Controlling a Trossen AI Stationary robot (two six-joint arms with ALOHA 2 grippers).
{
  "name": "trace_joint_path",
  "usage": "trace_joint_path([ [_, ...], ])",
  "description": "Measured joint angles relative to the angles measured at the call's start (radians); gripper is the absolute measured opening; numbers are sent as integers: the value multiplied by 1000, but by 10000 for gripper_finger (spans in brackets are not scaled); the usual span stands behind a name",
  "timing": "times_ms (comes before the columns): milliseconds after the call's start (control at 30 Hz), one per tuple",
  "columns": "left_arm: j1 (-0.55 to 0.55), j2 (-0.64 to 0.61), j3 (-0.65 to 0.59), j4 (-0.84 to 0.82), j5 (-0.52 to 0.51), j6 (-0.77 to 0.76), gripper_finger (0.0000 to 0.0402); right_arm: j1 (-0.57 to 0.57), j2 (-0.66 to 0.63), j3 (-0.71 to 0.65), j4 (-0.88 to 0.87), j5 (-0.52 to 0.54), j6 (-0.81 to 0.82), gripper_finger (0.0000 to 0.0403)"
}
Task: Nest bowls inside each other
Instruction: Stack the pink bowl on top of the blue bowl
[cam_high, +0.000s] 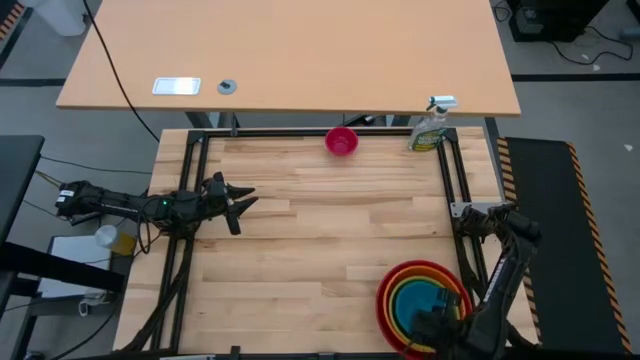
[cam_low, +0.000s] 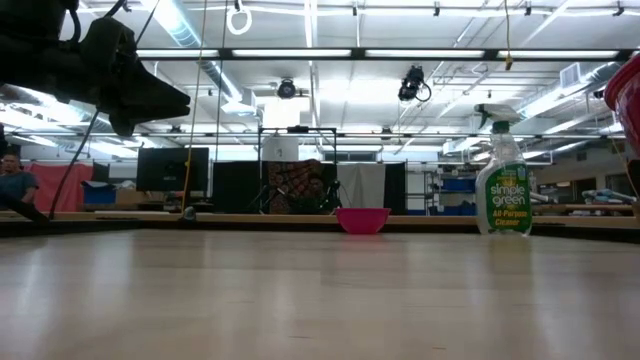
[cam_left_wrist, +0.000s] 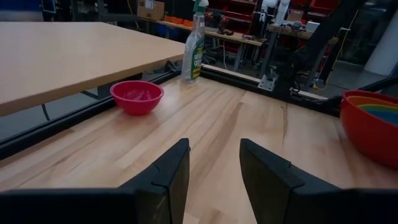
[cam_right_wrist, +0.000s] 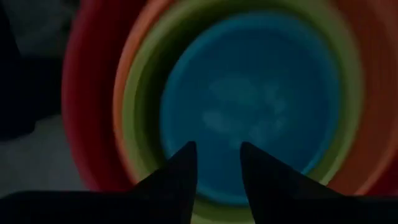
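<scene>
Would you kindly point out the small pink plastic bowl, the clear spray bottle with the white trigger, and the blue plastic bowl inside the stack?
Small pink plastic bowl (cam_high: 341, 141), high view, on its inside.
Clear spray bottle with white trigger (cam_low: 502, 195), low view, on its label.
Blue plastic bowl (cam_right_wrist: 249, 99), right wrist view, on its floor.

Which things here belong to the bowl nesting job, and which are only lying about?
Belong to the job:
- red bowl, holding the orange bowl, green bowl and blue bowl
- pink bowl, apart

Lying about:
- spray bottle
</scene>
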Motion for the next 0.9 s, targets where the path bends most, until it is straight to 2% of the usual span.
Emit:
trace_joint_path([
  [167, 0, 0, 0, 0, 0, 36, 144, -20, -29, 1, -122, 298, -56, 128],
  [267, 0, 0, 0, 0, 0, 10, 144, -89, -52, -24, -113, 408, -163, 128],
  [433, 0, 0, 0, 0, 0, 7, 144, -238, -53, -69, -122, 481, -346, 128],
  [633, 0, 0, 0, 0, 0, 16, 144, -397, -64, -138, -114, 634, -512, 128],
  [733, 0, 0, 0, 0, 0, 17, 144, -478, -92, -184, -61, 655, -594, 128],
  [900, 4, 7, 0, -4, 11, -4, 144, -607, -169, -289, 143, 652, -772, 128],
])
